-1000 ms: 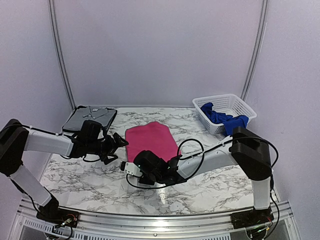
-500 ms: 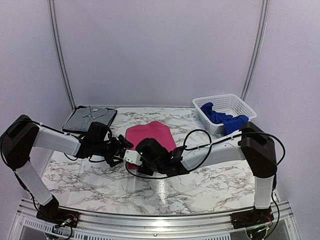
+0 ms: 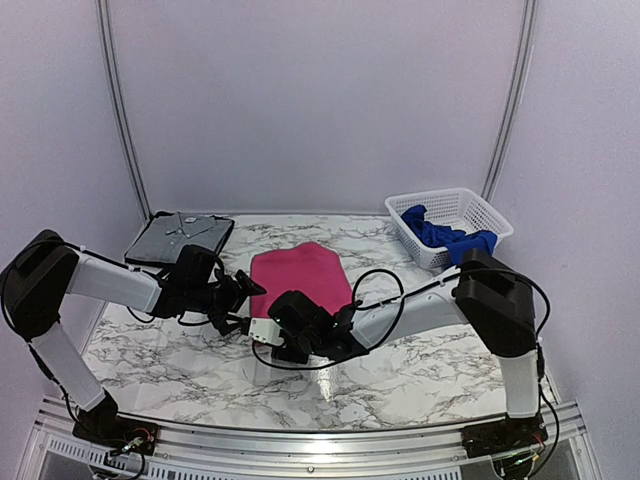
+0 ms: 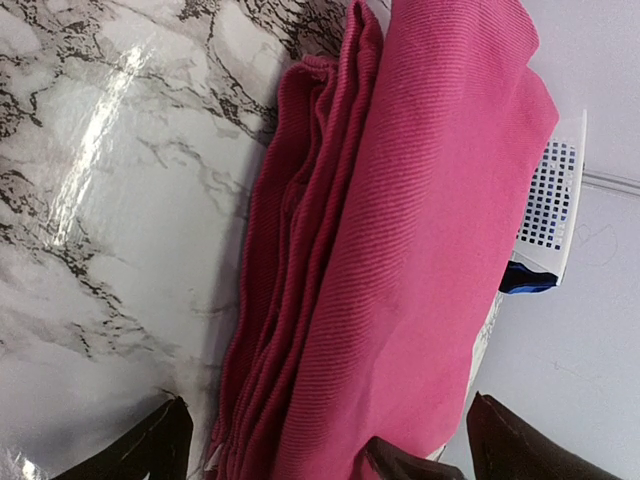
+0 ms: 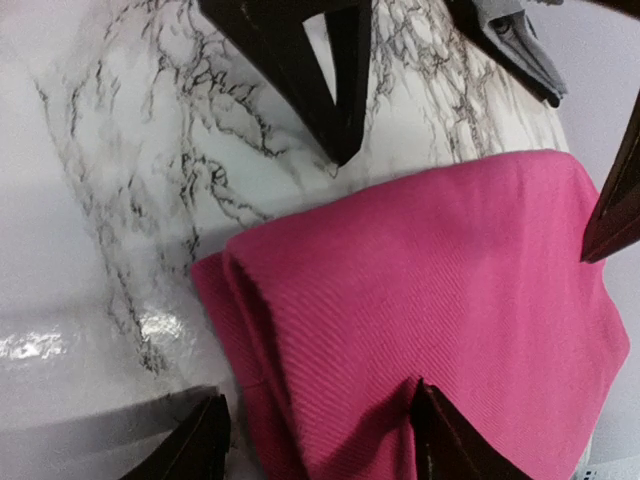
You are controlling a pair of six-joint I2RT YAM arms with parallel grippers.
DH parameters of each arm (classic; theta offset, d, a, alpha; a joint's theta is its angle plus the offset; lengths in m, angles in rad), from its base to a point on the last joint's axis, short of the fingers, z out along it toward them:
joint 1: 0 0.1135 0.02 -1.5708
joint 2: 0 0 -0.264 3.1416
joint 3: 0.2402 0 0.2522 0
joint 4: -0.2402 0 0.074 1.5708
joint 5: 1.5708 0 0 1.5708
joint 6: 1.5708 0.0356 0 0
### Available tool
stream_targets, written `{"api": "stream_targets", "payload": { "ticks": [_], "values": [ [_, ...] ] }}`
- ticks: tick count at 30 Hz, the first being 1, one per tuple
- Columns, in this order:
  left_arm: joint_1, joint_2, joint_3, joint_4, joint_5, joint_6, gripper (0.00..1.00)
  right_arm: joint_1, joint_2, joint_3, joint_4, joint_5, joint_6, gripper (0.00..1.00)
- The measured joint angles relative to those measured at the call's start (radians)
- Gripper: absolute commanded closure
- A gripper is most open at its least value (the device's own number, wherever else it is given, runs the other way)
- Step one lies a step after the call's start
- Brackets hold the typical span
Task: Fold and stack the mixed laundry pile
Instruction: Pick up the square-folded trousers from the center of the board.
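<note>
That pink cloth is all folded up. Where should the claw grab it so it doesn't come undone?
Probably by the thick stacked edge of the pink cloth, on the side facing the front edge of the table. The layers lie piled there, so coming in low from the front along the table, one finger under and one on top, should pinch them all together.

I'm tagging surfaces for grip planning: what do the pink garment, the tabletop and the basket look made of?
Pink garment: soft matte cloth; fine diagonal ribs show.
Tabletop: glossy marble-look, maybe laminate; grey veins, glare.
Basket: white, probably plastic; rigid mesh walls.
</note>
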Motion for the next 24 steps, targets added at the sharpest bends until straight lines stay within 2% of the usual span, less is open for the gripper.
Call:
{"api": "stream_targets", "payload": {
  "ticks": [5, 7, 10, 13, 18, 21, 22, 24],
  "values": [
    [0.0, 0.003, 0.0, 0.0, 0.0, 0.0, 0.01, 0.009, 0.01, 0.014, 0.018, 0.009, -0.003, 0.17],
    [0.0, 0.005, 0.0, 0.0, 0.001, 0.0, 0.01, 0.014, 0.011, 0.015, 0.028, 0.009, -0.008, 0.15],
    [0.0, 0.005, 0.0, 0.0, 0.002, 0.0, 0.01, 0.02, 0.031, 0.023, 0.064, 0.024, -0.014, 0.19],
    [0.0, 0.005, 0.0, 0.0, 0.004, 0.0, 0.01, 0.026, 0.072, 0.052, 0.1, 0.06, -0.019, 0.33],
    [0.0, 0.005, 0.0, 0.0, 0.005, 0.0, 0.01, 0.027, 0.119, 0.08, 0.13, 0.083, -0.008, 0.73],
    [0.002, 0.005, 0.0, 0.0, 0.005, 0.0, 0.01, 0.026, 0.137, 0.091, 0.126, 0.08, 0.011, 0.93],
    [0.005, 0.005, 0.0, 0.0, 0.005, 0.0, 0.01, 0.026, 0.138, 0.094, 0.126, 0.08, 0.016, 0.98],
    [0.007, 0.005, 0.0, 0.0, 0.004, 0.0, 0.01, 0.024, 0.135, 0.098, 0.122, 0.076, 0.026, 1.0]
  ]
}}
